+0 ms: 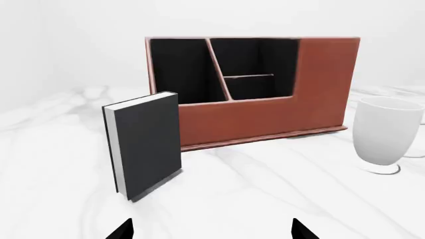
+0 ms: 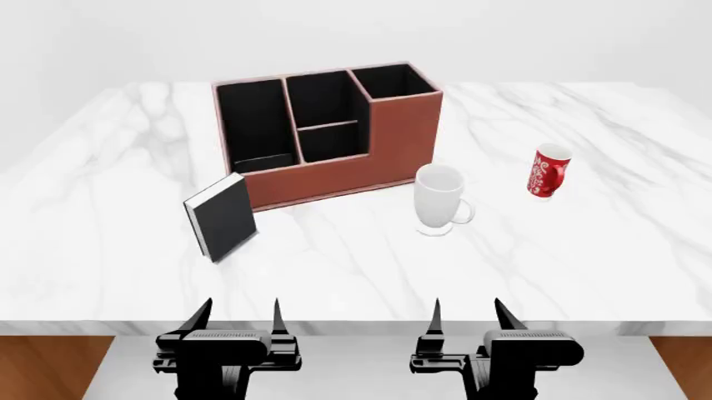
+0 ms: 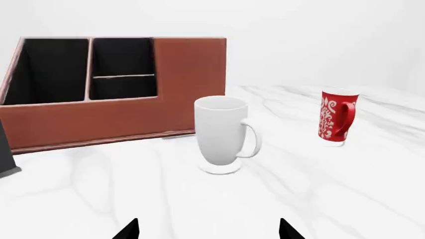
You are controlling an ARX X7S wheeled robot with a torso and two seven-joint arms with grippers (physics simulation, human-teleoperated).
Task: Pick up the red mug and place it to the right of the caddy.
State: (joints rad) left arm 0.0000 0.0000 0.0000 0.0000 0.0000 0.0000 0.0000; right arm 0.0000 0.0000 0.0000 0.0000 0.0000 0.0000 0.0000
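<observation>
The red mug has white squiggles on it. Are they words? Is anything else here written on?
No readable text anywhere.
Red mug: white swirly patterns, not letters.
Black book: plain cover, no title.
White mug: blank.
Caddy: no label or brand.

I can read no text, label, brand, number or sign anywhere ahead of me. The red mug [image 3: 337, 117] carries only a white ornamental pattern, curls and dots, not letters. The black book [image 1: 146, 144] shows a blank cover and spine, the caddy [image 2: 333, 133] has plain reddish-brown walls, and the white mug [image 3: 222, 134] is unmarked. The desk [image 2: 579, 250] bears only grey marble veining.
</observation>
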